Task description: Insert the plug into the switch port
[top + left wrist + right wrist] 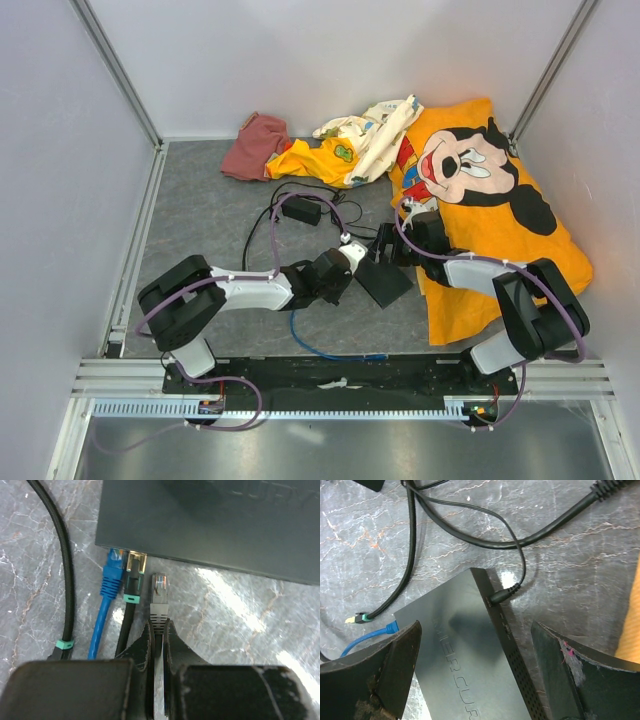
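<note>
Grips a grey-booted plug [159,592] in the closed left gripper [157,631], tip just short of the switch [210,525]. Has the blue plug [114,562] with its nose at the switch's port face, seated or not unclear, a gold-tipped black plug [135,565] alongside. Straddles the switch with the right gripper [475,627], fingers wide apart, nothing held. Shows a Mickey Mouse cloth [500,200] beyond the switch.
</note>
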Robot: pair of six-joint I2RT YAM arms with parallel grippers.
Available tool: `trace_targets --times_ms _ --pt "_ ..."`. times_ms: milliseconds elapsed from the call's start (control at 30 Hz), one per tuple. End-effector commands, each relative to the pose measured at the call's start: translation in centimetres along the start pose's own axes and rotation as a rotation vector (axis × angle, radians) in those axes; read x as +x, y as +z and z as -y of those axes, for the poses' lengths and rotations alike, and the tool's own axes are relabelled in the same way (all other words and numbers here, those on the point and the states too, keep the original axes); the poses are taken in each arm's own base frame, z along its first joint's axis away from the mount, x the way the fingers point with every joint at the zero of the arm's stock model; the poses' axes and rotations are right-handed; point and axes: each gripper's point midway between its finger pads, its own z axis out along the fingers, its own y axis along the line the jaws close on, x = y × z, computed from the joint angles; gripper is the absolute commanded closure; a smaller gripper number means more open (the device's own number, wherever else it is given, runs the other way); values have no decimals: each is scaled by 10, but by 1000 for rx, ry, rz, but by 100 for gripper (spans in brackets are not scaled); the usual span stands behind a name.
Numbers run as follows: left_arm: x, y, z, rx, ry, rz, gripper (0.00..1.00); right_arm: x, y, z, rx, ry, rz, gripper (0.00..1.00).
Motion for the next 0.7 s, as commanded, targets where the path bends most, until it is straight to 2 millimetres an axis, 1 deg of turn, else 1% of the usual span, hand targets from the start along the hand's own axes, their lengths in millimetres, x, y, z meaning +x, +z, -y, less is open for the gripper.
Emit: trace_targets --times_ms 0,67,133,167,300,400,467,667 --pt "-26 5 1 -19 -52 83 98 -7 4 -10 -56 1 5 2" --pt "-32 5 3 -9 -54 110 98 -6 5 -9 -57 4 -1 2" --pt "-31 3 3 -4 -52 123 98 -5 5 -11 -67 5 -9 2" --pt "-37 2 5 7 -53 148 98 -4 6 -11 -70 7 -12 2" --pt "-41 -5 8 27 -43 186 98 -2 7 -11 -79 15 -27 2" --pt "-42 -3 7 18 -41 179 98 0 8 -12 -84 16 -33 2" --pt "-37 1 6 10 -44 165 98 0 8 -13 -92 19 -36 3" --pt "-43 -2 9 17 -42 190 98 4 10 -16 -112 21 -60 3"
